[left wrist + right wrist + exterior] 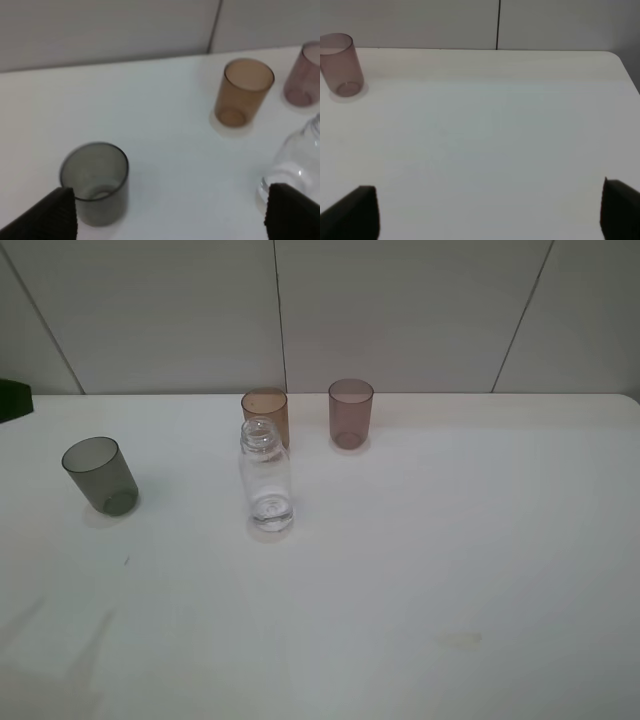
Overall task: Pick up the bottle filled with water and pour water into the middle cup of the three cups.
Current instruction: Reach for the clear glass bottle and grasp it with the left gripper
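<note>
The clear capless bottle point(266, 480) stands upright on the white table point(450, 560), just in front of the amber-brown middle cup point(266, 412). The mauve-pink cup point(350, 413) stands to the right of that cup, and the dark grey cup point(100, 475) stands apart at the left. Only the tip of my left gripper shows in the exterior high view. In the left wrist view my left gripper point(172, 207) is open and empty, short of the grey cup point(96, 182) and the bottle point(295, 165), with the amber cup point(243, 92) beyond. My right gripper point(489, 202) is open and empty over bare table, with the mauve cup point(341, 65) far off.
A grey panelled wall point(400, 310) rises right behind the table's back edge. The dark tip of my left gripper shows at the far left edge. The table's rounded right corner point(615, 55) shows in the right wrist view.
</note>
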Controlling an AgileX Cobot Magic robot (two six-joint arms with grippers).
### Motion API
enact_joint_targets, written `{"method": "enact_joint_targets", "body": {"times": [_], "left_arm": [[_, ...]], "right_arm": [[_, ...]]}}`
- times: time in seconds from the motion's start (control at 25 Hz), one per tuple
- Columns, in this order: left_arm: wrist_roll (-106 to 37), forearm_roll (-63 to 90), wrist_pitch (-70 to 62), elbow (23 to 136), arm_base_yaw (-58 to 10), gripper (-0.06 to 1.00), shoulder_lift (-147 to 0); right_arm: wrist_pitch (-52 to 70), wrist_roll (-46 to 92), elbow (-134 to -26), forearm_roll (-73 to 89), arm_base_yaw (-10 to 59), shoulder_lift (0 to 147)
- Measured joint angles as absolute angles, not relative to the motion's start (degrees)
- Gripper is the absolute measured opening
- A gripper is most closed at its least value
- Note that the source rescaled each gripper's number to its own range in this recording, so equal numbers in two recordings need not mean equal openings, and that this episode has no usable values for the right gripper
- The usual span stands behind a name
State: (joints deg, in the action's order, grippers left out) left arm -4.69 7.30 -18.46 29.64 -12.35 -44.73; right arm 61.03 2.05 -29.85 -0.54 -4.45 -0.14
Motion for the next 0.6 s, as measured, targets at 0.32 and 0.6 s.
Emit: {"method": "enact_joint_targets", "body": {"times": [0.32,0.6], "left_arm": [[-4.69,9.98,-8.08,29.02,-26.54,1.0,-59.59],[-4.95,10.26,11.39,22.42,-33.96,1.0,-69.42]], "right_arm": [[61.03,2.05,-29.85,-0.54,-4.45,-0.14],[61.03,2.05,-29.85,-0.54,-4.45,-0.14]]}}
